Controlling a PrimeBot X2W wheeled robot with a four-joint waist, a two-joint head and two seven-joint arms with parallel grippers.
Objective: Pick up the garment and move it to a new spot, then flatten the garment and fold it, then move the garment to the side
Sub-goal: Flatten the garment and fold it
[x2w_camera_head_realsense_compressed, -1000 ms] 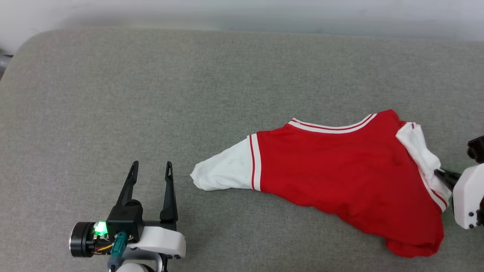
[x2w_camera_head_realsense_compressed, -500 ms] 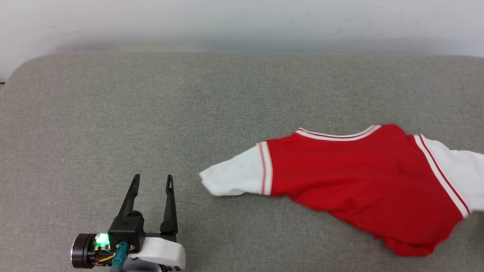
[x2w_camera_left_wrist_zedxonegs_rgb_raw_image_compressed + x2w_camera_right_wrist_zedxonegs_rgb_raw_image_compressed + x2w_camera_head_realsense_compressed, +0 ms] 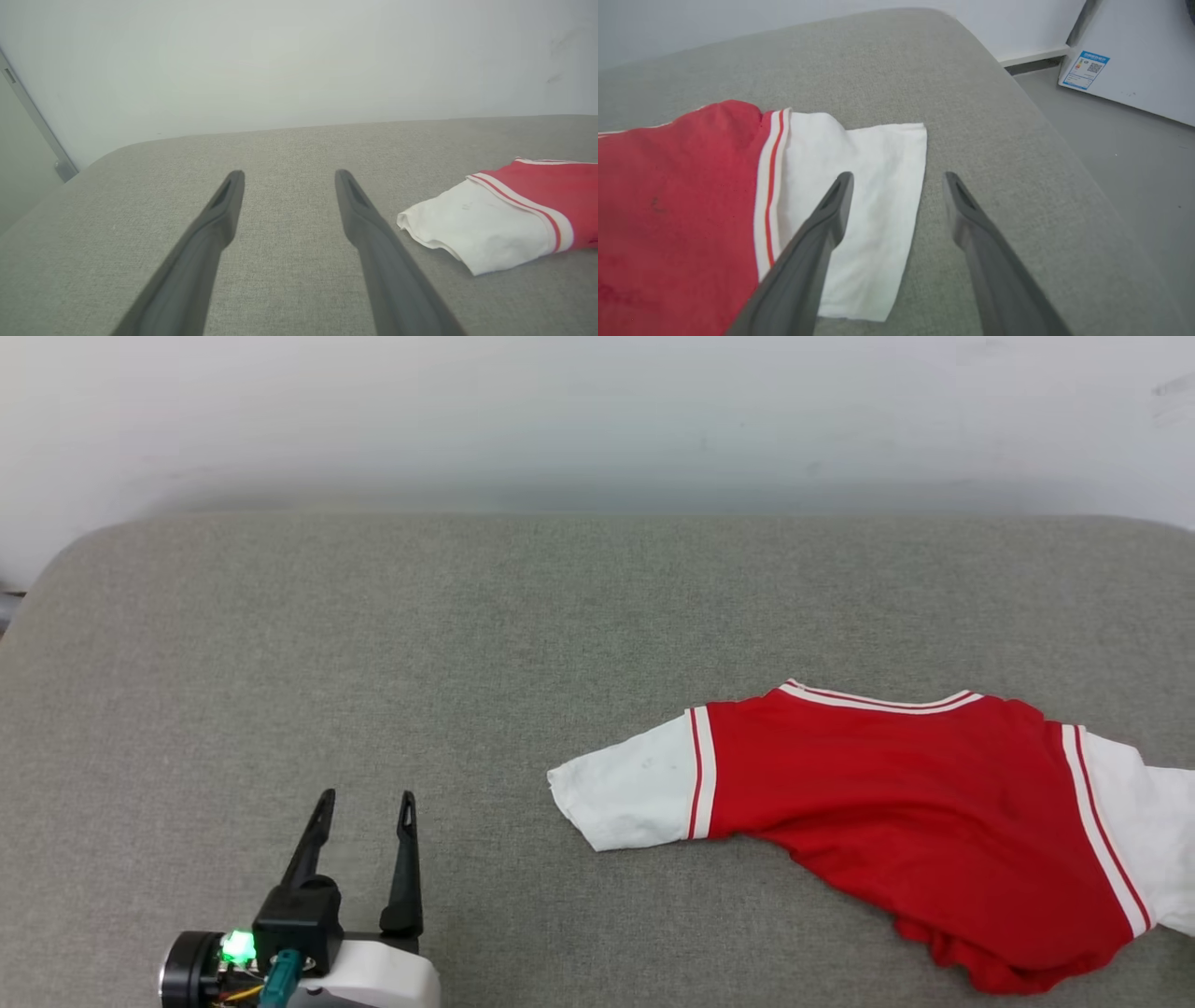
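The garment (image 3: 896,812) lay on the right half of the grey padded surface (image 3: 373,644), red body spread out, striped neckline toward the far edge. One white sleeve pointed left; the other reached the picture's right edge. The lower red hem was bunched. The left gripper (image 3: 367,795) stood at lower left, fingers parted and empty, well apart from the near sleeve. A green light (image 3: 236,947) glowed on its wrist. A white wall (image 3: 597,411) rose behind.

Padded surface (image 3: 373,644) lies bare left and centre: free passage. The garment (image 3: 915,803) covers the right portion, low and flat. Wall (image 3: 597,420) bounds the far edge. Beyond the right end stands a white unit (image 3: 1134,56), possibly an appliance, well apart.
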